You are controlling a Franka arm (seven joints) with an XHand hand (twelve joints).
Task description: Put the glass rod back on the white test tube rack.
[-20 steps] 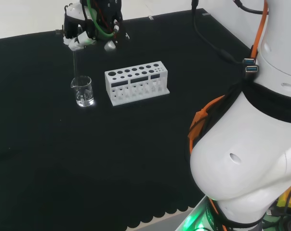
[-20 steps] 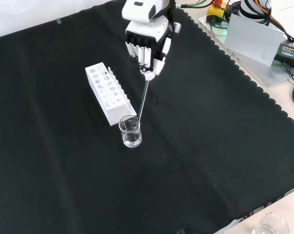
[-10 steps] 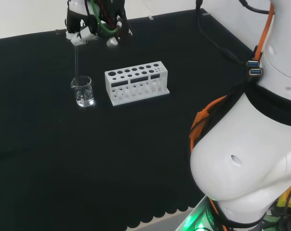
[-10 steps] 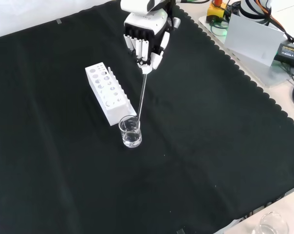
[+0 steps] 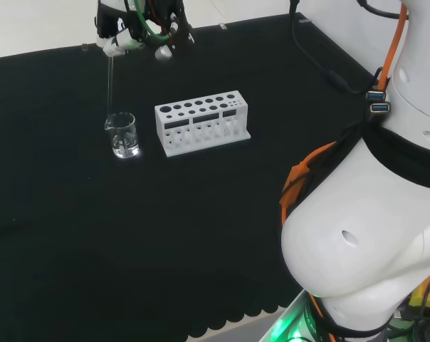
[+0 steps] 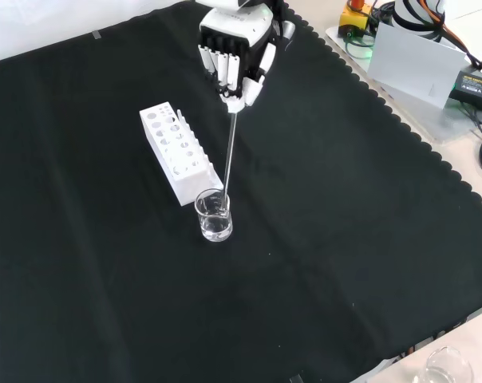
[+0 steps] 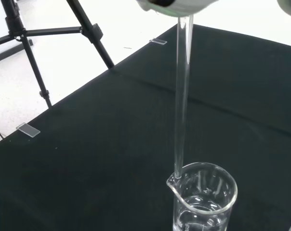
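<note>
Cloth (image 6: 345, 239), black with a scalloped edge, is covering the bench, and the arm's big white links (image 5: 371, 214) are looming at the right of the head view. No readable writing is showing on any of the ware. The hand (image 6: 235, 60) is hanging over the far part of the cloth in the front view, fingers pointing down and curled to pinch the top of the glass rod (image 6: 230, 152). The white test tube rack (image 6: 177, 152) is standing just beside the small clear beaker (image 6: 214, 217), which is holding a little clear liquid. The rod is hanging nearly upright; in the wrist view its lower tip is sitting at the beaker's rim by the spout. A black tripod (image 7: 49, 33) is standing on the pale floor beyond the cloth's edge.
</note>
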